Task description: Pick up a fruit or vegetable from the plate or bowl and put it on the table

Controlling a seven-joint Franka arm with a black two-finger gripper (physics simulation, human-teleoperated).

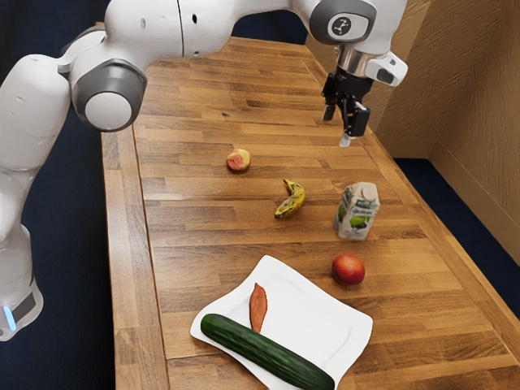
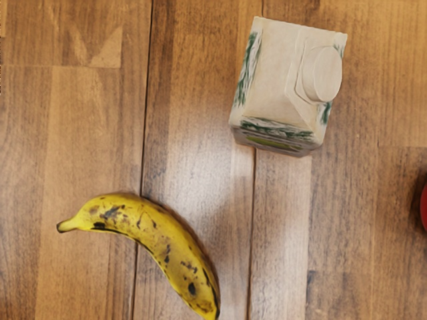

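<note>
My gripper hangs high over the table in the exterior view, its two fingers standing apart with nothing between them. The white plate lies at the near part of the table, well away from the gripper. On the plate rest a long green cucumber and a reddish-brown sweet potato, side by side near its left edge in the exterior view.
A banana and a carton stand between gripper and plate. A red fruit sits beside the plate; a yellow-red fruit lies farther off. The wooden table has a wall along one side.
</note>
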